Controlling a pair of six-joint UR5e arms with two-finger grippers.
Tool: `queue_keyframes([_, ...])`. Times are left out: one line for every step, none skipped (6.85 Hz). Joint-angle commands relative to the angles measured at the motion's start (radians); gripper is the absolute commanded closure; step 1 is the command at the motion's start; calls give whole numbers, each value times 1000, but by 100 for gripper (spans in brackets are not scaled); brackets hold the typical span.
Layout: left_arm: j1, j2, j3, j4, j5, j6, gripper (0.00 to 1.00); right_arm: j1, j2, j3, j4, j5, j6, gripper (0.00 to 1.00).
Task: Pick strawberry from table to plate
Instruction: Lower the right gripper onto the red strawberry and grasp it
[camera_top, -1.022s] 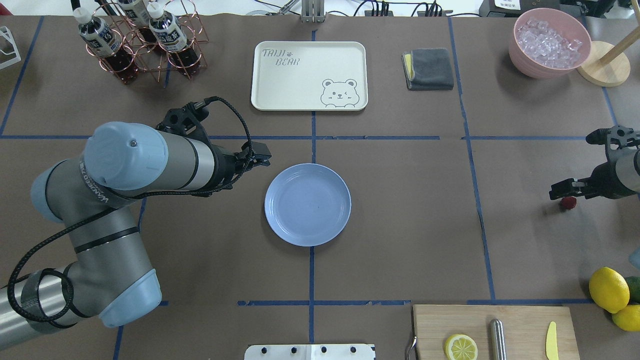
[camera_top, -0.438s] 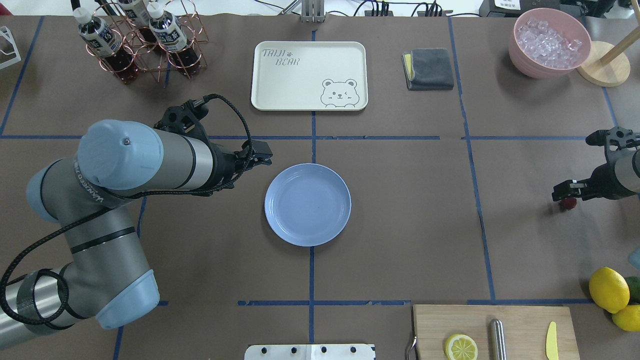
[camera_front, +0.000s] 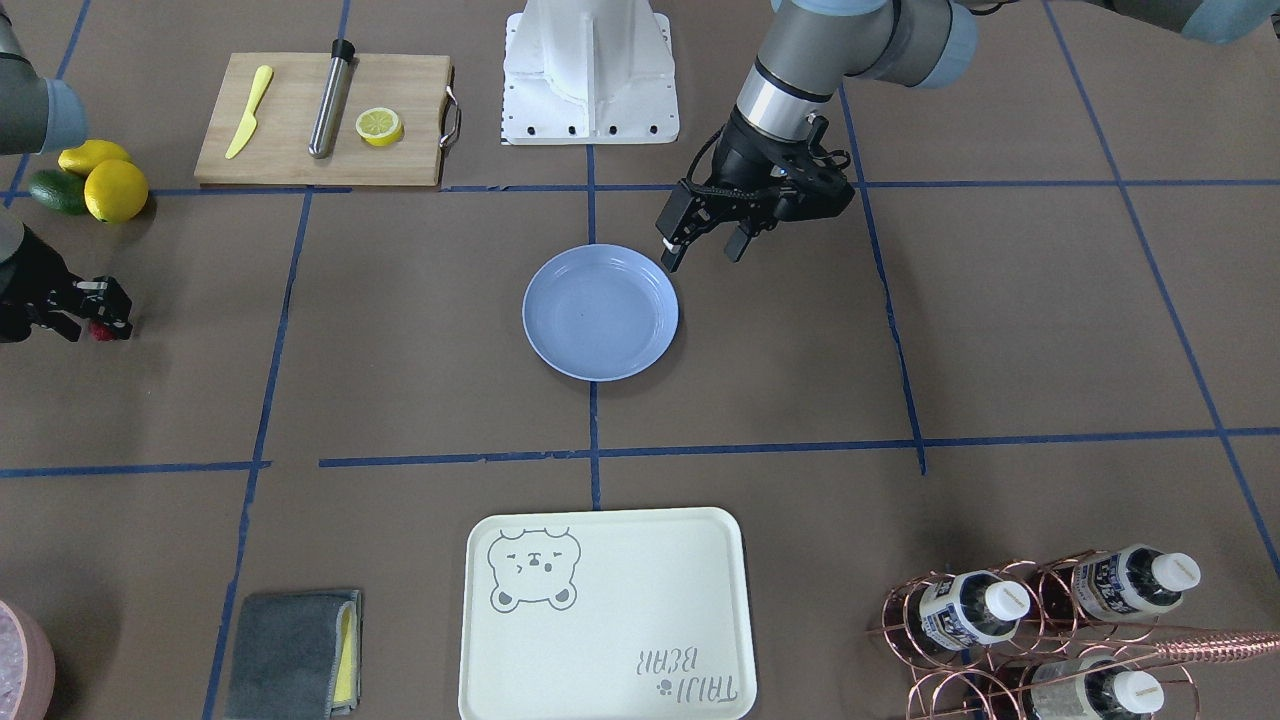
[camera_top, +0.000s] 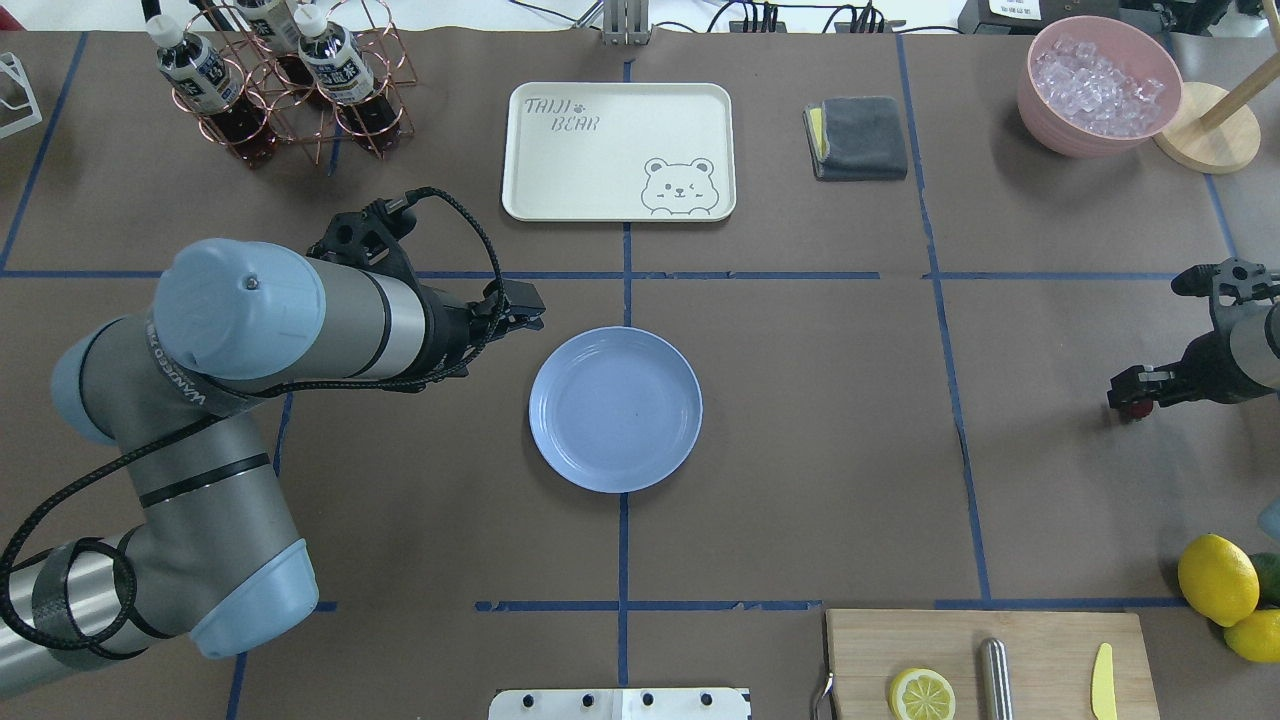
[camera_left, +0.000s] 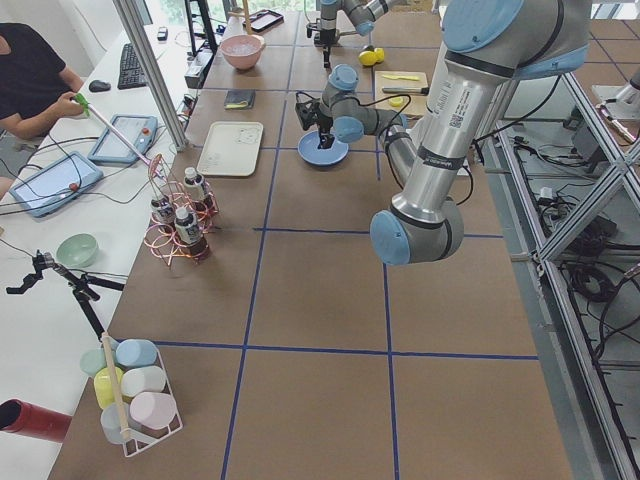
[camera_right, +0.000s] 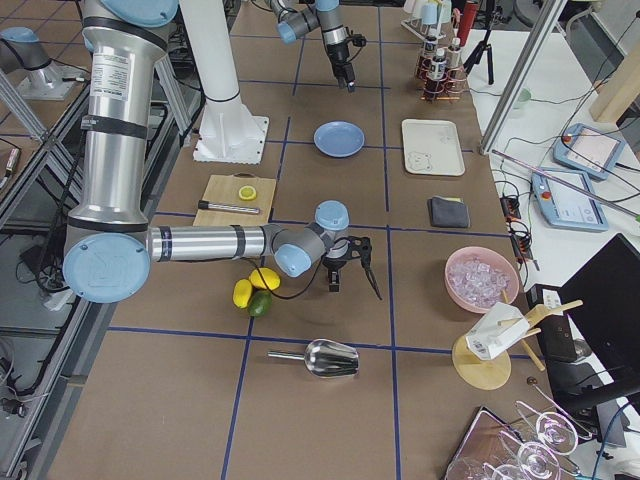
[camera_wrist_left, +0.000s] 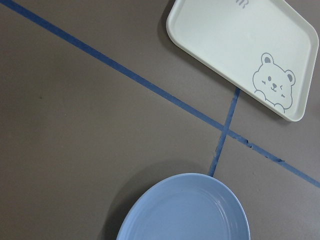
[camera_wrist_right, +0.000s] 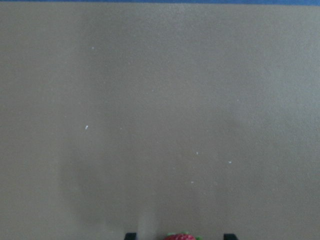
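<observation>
**Grasp step: my right gripper (camera_top: 1122, 393) straddles the strawberry (camera_front: 101, 331).**
Jaws apart, nothing pinched; the berry lies on the bench (camera_top: 820, 420), far out at the plate's (camera_top: 545, 450) 3 o'clock, seen overhead. Next I close, lift, and carry toward 9 o'clock.

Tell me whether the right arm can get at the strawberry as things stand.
Probably yes. The right gripper hangs open right over the strawberry, which shows between its fingertips in the wrist view, and only bare table lies around it.

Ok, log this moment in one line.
phase: pre-grasp | right jaws: open, straddling strawberry on table | left jaws: open, empty, by plate | plate: empty
</observation>
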Motion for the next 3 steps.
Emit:
queue_keyframes([1, -1, 0, 0, 1, 0, 0, 0, 0, 2, 2, -2, 1, 80])
queue_keyframes([0, -1, 1, 0, 3, 0, 0, 2, 0, 8, 2, 1, 0, 100])
queue_keyframes([0, -1, 0, 0, 3, 0, 0, 5, -2, 52, 0, 2, 0, 100])
